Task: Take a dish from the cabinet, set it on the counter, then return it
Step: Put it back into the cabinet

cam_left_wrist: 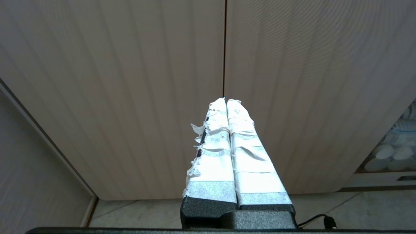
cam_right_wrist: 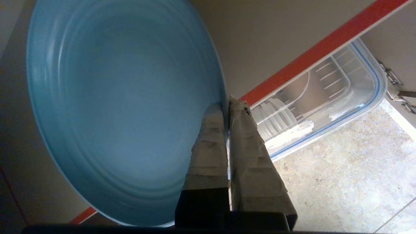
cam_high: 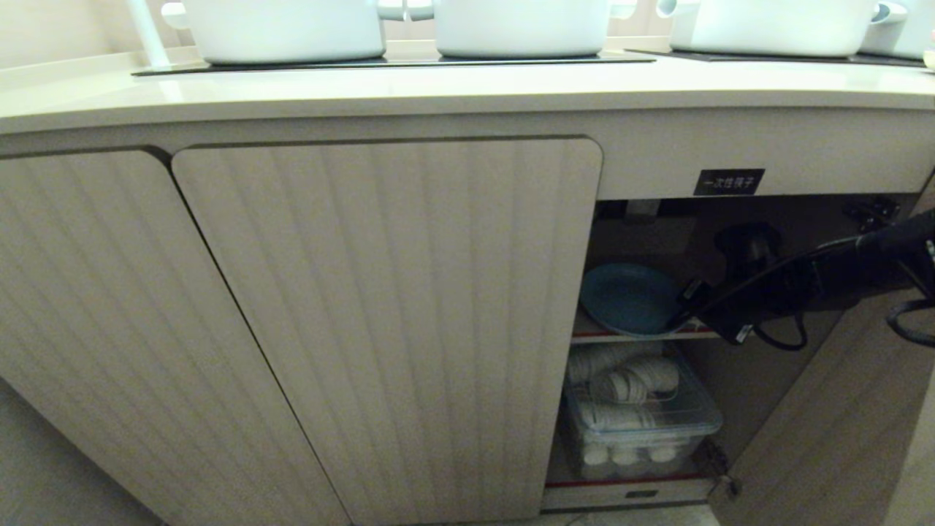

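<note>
L gripper parked before the closed ribbed doors, taped fingers pressed together, holding nothing. Counter above carries white pots. In the open cabinet, dish sits tilted at the shelf's front edge. R gripper clamped tight on the dish rim. Clear bin w/ white dishes below, on the cabinet floor.

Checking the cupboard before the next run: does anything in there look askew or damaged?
The blue plate sits tilted, overhanging the shelf edge, because the right tool is pinching its rim. The tape on the left tool is frayed. Nothing looks spilled or broken.
</note>
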